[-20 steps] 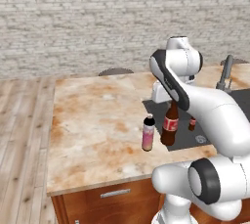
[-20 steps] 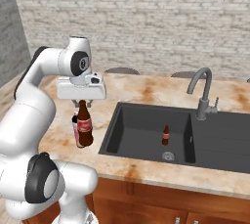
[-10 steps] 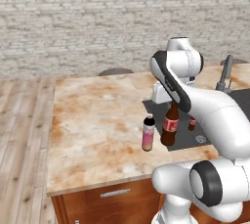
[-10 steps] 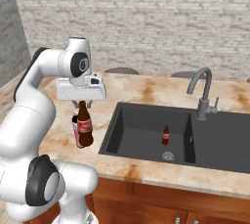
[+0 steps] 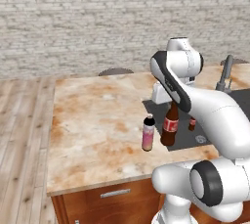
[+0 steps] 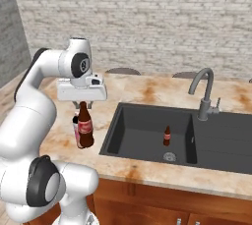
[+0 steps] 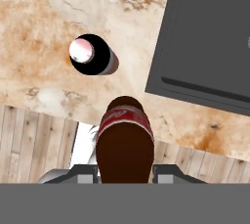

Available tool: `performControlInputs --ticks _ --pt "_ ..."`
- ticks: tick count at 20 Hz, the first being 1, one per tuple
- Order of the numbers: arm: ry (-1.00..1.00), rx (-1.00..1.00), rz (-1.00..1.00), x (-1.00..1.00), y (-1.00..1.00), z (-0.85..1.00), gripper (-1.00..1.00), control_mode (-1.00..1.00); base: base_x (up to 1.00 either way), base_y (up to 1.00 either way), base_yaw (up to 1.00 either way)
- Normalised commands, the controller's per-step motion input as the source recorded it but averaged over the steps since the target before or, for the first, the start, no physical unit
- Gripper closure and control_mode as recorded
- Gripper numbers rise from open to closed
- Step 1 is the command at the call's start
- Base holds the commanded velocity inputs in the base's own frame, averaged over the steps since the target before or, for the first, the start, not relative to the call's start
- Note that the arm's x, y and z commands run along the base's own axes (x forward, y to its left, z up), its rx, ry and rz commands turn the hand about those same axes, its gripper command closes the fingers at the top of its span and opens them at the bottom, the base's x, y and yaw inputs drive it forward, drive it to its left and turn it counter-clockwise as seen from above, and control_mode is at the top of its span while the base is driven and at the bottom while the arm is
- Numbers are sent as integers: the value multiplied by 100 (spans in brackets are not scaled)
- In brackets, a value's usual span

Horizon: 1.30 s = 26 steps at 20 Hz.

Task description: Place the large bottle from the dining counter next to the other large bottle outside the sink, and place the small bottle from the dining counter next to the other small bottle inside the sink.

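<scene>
While my hand (image 6: 82, 104) grips the large bottle (image 6: 84, 126), it hangs above the surface (image 5: 97, 120).
From the right, I see the other small bottle (image 6: 167, 135) in the sink (image 6: 142, 126).

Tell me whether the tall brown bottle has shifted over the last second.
No. The tall brown bottle hangs in the air at the same spot beside the sink's left rim, next to the pink bottle, with the claw shut on its neck.

Large bottle (image 6: 84, 126) upright beside other large bottle (image 5: 148, 133)
</scene>
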Motion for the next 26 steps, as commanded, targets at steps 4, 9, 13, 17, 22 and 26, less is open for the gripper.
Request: performControlInputs --ticks 4,9,13,17,22,26 --pt "4 4 0 0 0 -23 100 -100 0 0 0" --pt "2 6 0 0 -2 -24 100 -100 0 0 0" --pt "3 3 0 0 0 -15 100 -100 0 0 0" --pt "5 -4 -2 0 4 -18 100 -100 0 0 0" --pt "-5 -7 -3 0 18 -21 100 -100 0 0 0" --pt "-11 -2 -4 0 24 -10 100 -100 0 0 0"
